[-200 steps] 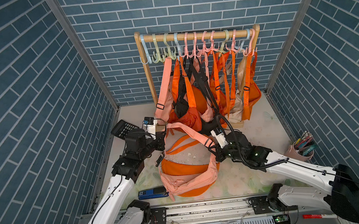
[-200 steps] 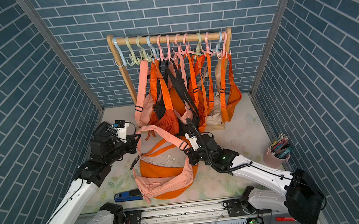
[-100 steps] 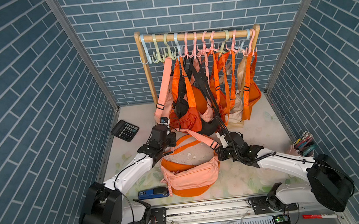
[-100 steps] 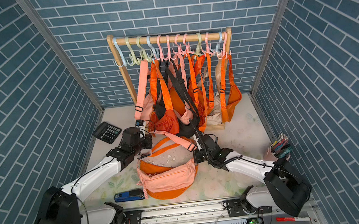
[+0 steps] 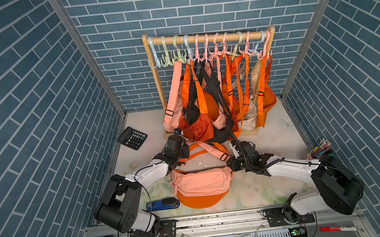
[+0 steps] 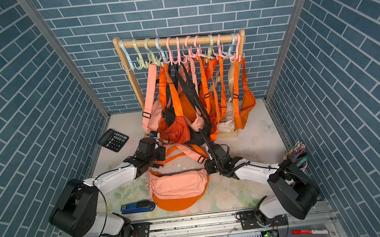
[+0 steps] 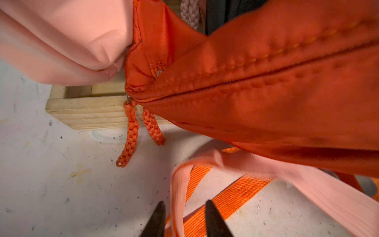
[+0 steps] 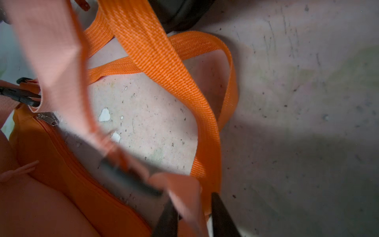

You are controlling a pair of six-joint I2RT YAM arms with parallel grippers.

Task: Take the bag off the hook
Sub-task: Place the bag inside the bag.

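Pens point(image 5: 321, 146) in cup point(image 5: 308, 157); pink bag point(image 5: 200, 182) flat.

Blue-grey brick-pattern wall panels point(image 5: 196, 7) box scene in on three sides, white mortar lines. Silver metal corner posts point(image 5: 87, 55) run up where panels meet. Pale tabletop with faded floral print point(image 5: 270, 139), pretty scuffed and speckled tbh. Light-wood clothes rack point(image 5: 158, 86) stands near back wall. Grooved aluminium rail point(image 5: 219, 219) along front edge. Lighting even, shadows soft.
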